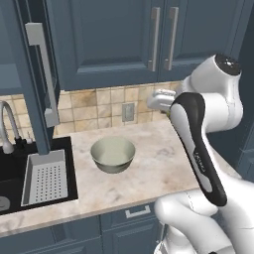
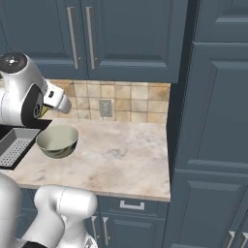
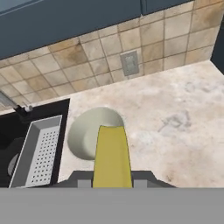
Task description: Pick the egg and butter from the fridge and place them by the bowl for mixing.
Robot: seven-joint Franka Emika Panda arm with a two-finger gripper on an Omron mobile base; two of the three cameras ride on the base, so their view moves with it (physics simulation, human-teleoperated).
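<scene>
My hand (image 3: 113, 183) is clenched on the thin yellow butter stick (image 3: 112, 155), long axis pointing away from me. The wide pale grey-green bowl (image 3: 89, 132) sits directly below on the beige stone surface (image 3: 175, 122); bare space lies right.

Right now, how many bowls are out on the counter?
1: the bowl stands on the counter just right of the sink tray, below the gripper's butter. The arm may hide others.

Yellow butter (image 3: 112, 155), pale grey-green bowl (image 1: 113, 154), mottled beige counter (image 1: 154, 163), tan tiles (image 3: 87, 57), dark blue cabinets (image 1: 109, 39)
</scene>
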